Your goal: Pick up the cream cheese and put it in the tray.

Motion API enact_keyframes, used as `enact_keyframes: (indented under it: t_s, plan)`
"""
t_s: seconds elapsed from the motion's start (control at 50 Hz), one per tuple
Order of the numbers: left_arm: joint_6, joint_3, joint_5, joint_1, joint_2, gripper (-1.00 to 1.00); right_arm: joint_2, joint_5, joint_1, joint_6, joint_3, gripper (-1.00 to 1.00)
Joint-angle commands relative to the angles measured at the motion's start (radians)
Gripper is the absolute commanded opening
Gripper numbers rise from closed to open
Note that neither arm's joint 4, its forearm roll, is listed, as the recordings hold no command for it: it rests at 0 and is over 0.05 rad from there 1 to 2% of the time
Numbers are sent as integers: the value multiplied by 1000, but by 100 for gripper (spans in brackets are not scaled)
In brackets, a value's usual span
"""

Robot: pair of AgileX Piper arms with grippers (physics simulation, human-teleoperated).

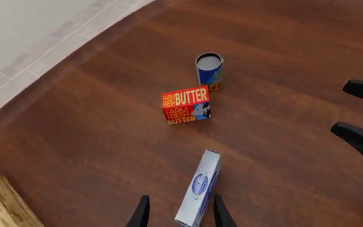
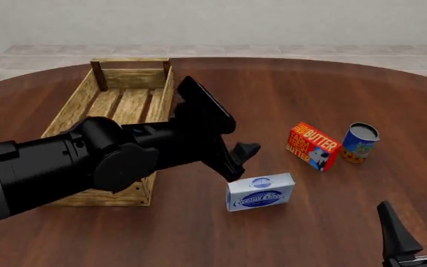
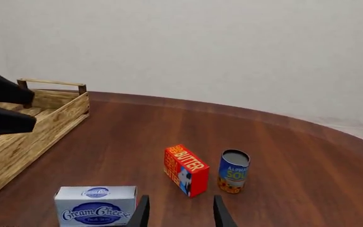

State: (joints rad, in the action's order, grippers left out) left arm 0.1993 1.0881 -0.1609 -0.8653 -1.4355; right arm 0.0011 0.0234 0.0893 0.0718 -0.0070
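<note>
**Inspector:** Location of the cream cheese (image 2: 261,192)?

**Assessor:** Standing on one long edge on the table (image 2: 332,89), near side, just right of the tray (image 2: 76,108) and apart from it. The butter box (image 2: 313,146) and the blue can (image 2: 360,142) stand further right and a little beyond, clear of it.

**Inspector:** Left gripper (image 2: 237,161)?

**Assessor:** Directly above and just behind the box. In the left wrist view its fingers (image 1: 142,213) are parted to either side of the box's narrow top edge. No contact is evident; it holds nothing.

**Inspector:** Right gripper (image 2: 420,222)?

**Assessor:** At the near right edge of the table, well apart from the box. Jaws spread, empty.

**Inspector:** Handling assessment?

**Assessor:** Judged light and stiff: a small flat carton with crisp corners. The faces look smooth, so slip under a weak pinch is possible. Standing on edge, it would likely topple if one finger nudged it before the other closed.

**Inspector:** Recommended hold?

**Assessor:** Across the thin dimension, one pad on each broad logo face, near mid-length so it hangs level. The present finger spread appears to allow this. Descend squarely, close evenly, then lift and carry left over the tray's slatted wall.
</note>
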Motion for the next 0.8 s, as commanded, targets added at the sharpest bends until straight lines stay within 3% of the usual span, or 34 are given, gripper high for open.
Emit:
enact_keyframes:
  t_s: [0.02, 0.32, 0.8]
  plan:
    - [31, 55, -77, -26, -52, 100, 0, -1, 0, -1, 0, 100]
    - [83, 101, -155, -47, -125, 100, 0, -2, 1, -6, 0, 100]
    - [161, 171, -217, -2, -224, 100, 2, -9, 4, -3, 0, 100]
